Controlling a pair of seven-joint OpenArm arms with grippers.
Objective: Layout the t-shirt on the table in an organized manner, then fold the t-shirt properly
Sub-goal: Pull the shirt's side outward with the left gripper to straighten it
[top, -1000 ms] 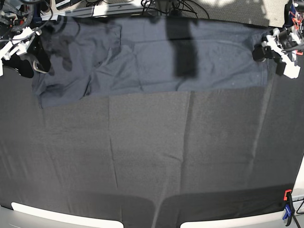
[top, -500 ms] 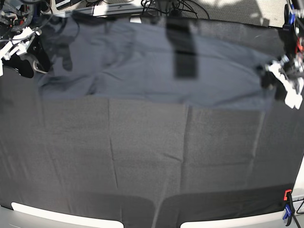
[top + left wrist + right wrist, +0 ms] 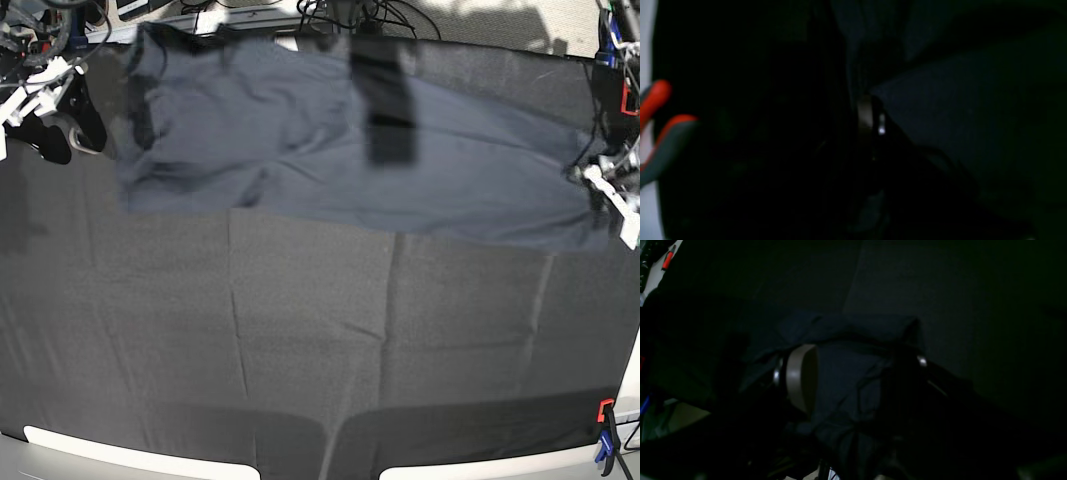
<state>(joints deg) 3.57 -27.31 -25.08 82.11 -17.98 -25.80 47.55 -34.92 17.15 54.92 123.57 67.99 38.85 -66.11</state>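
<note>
Base view is the only one that gives the whole layout: the t-shirt (image 3: 350, 150) is stretched out wide across the far part of the bench (image 3: 300, 340), running from the upper left corner down toward the right edge, with its lower hem slanting a bit lower on the right. Fabric looks a bit blurred there. A dark strip of shadow crosses the middle of it.

The wrist cams are super dark but show grip detail the base cam can't. In the right wrist view the right hand (image 3: 853, 373) has its fingers (image 3: 801, 376) spread apart with bunched shirt fabric lying well below them; it isn't pinching the cloth.

Left wrist view: the left hand (image 3: 870, 120) looks pressed together on a fold of the shirt, the fabric pulling away taut to the right. There's also a red-handled clamp (image 3: 660, 110) at the left edge of that view, near the bench edge.

In the base view the left hand (image 3: 612, 195) sits right at the shirt's right end.
</note>
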